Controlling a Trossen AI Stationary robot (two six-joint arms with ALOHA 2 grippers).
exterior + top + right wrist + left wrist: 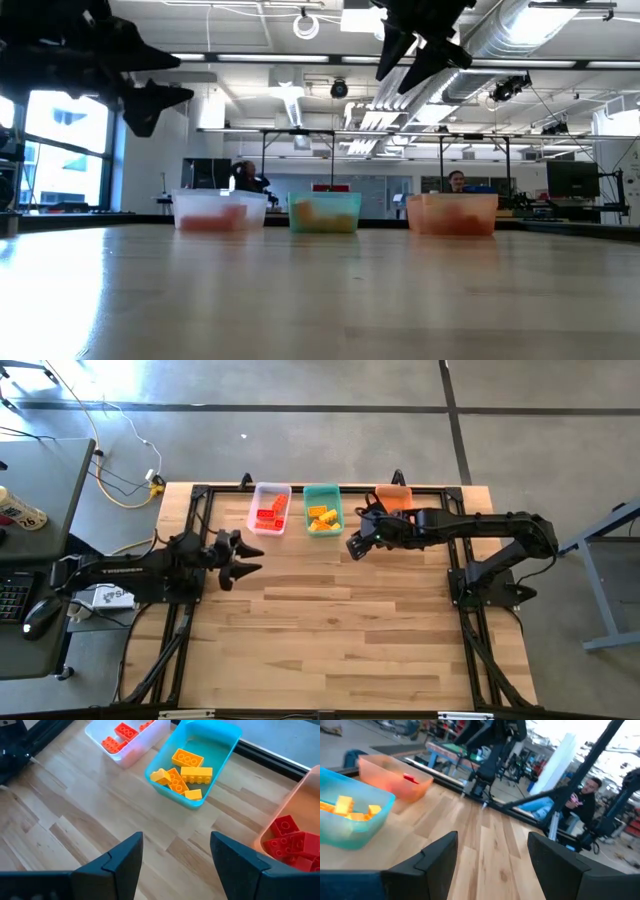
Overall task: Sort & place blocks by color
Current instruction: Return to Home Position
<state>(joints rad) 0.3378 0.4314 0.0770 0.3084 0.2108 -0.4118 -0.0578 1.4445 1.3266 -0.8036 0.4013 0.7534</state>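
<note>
Yellow blocks (187,770) in the middle teal bin (210,742), orange-red ones (122,732) in the clear bin (127,755) left, red ones (290,837) in the orange bin (295,795) right, far edge of the table (330,630). No strays, looks done. Left gripper (245,558) and right gripper (355,546) hovering empty, fingers apart.

Place: a robotics lab in an open workshop hall, around my table (340,630).
Overhead: bare ducts (525,30), strip lights (385,120).
Behind me: monitors (572,180), a seated person (584,796).
Floor: grey concrete (300,410), with cables (125,460) trailing beside a desk (40,470).
</note>
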